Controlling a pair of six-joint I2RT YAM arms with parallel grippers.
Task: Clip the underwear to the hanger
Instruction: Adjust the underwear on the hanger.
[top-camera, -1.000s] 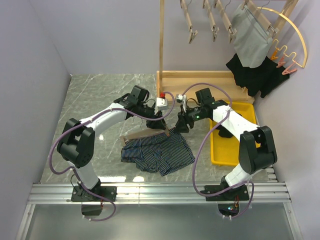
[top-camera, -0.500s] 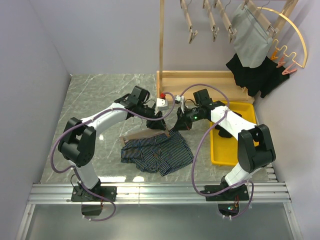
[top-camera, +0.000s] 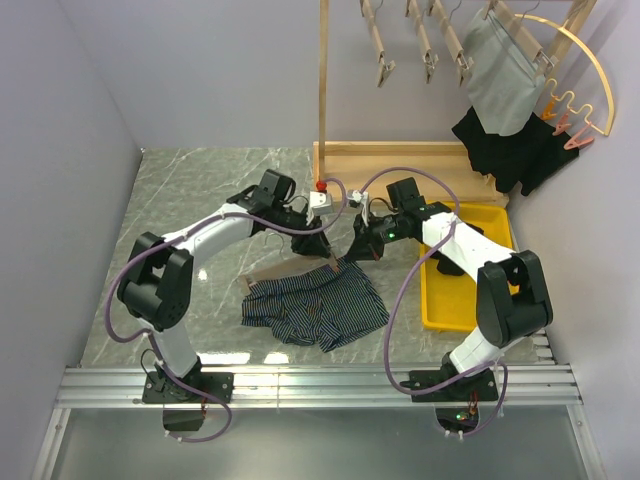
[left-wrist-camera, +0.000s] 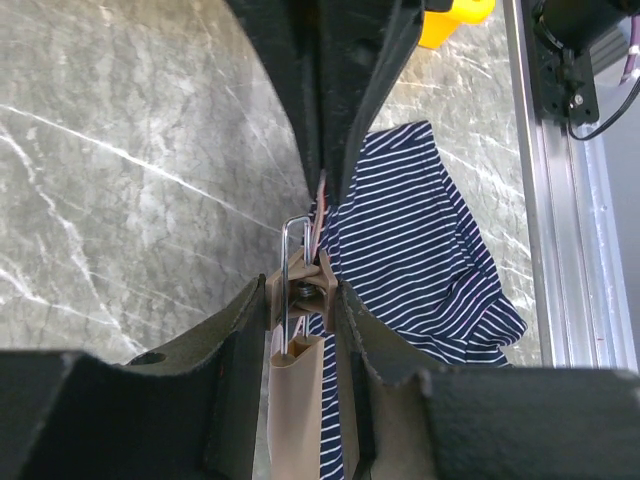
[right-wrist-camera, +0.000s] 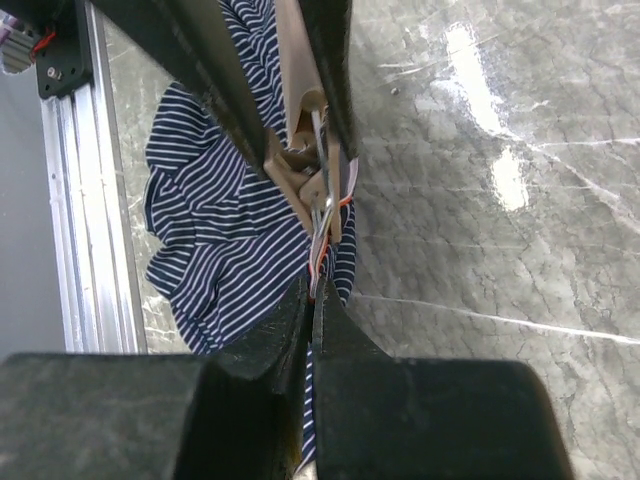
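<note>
1. Closing just now, the right fingers (right-wrist-camera: 265, 370) pinch the underwear (top-camera: 315, 312) edge beside the clip (left-wrist-camera: 300, 285).
2. Left fingers (left-wrist-camera: 240, 370) grasp the hanger (top-camera: 278, 271) clip; the underwear lies on the surface (top-camera: 200, 190).
3. The edge looks ready for clipping.

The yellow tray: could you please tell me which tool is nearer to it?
Right. The right tool sits just left of the yellow tray, by the hanger clip; the left tool is farther left, on the clip's other side.
</note>
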